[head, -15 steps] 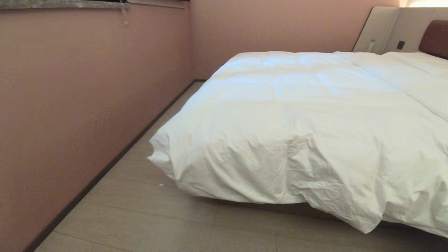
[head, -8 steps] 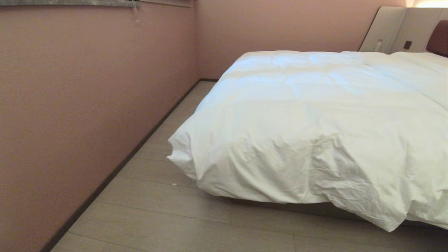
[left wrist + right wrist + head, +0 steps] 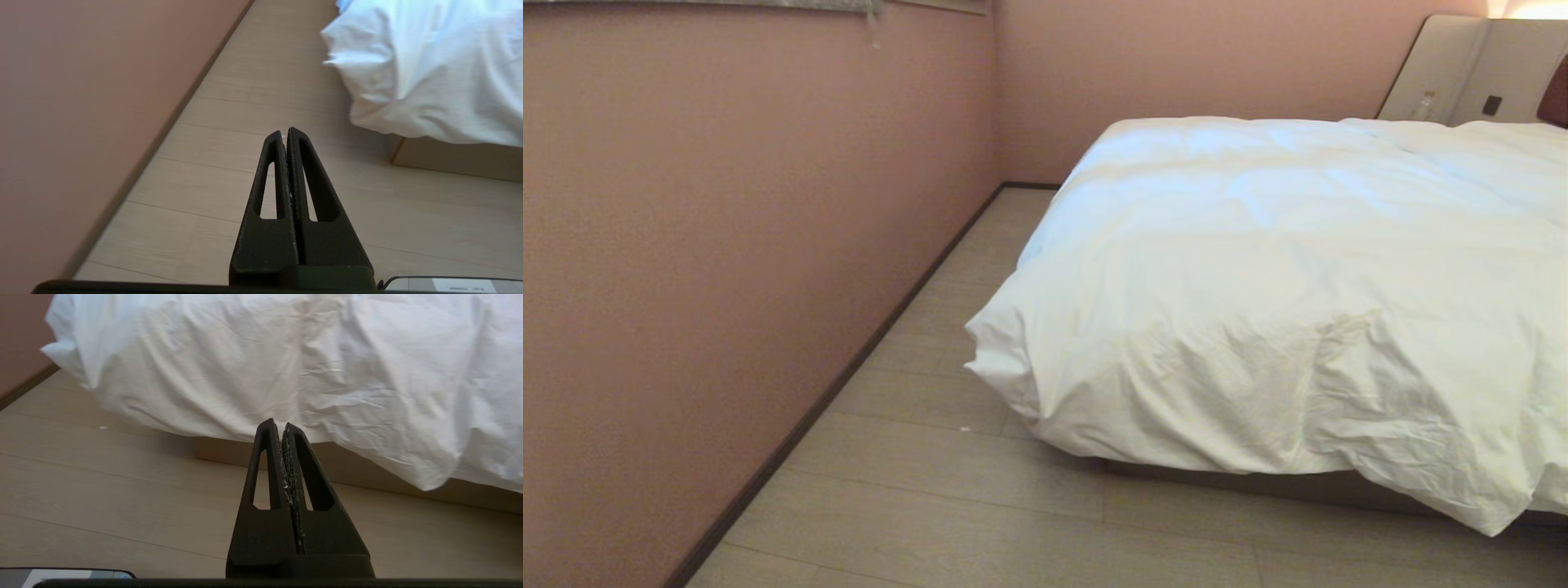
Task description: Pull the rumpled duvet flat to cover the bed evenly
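Observation:
The puffy white duvet (image 3: 1282,269) lies over the bed, its creased edge hanging over the foot and a corner (image 3: 992,371) sticking out toward the wall. Under the hem a strip of the bed (image 3: 1307,486) base shows. The brown headboard (image 3: 1558,94) peeks in at the far right. Neither arm appears in the head view. My left gripper (image 3: 284,132) is shut and empty above the floor, short of the duvet corner (image 3: 343,61). Also shut and empty, my right gripper (image 3: 278,424) points at the hanging duvet hem (image 3: 286,392) and the bed base (image 3: 347,465).
A pink wall (image 3: 727,245) with a dark skirting board (image 3: 849,376) runs along the left, leaving a narrow lane of wooden floor (image 3: 947,506) beside the bed. Beige panels (image 3: 1445,73) stand at the far right.
The whole head view has shifted: the bed and duvet slid to the right and the left wall fills more of the picture. The camera has moved, not the duvet.

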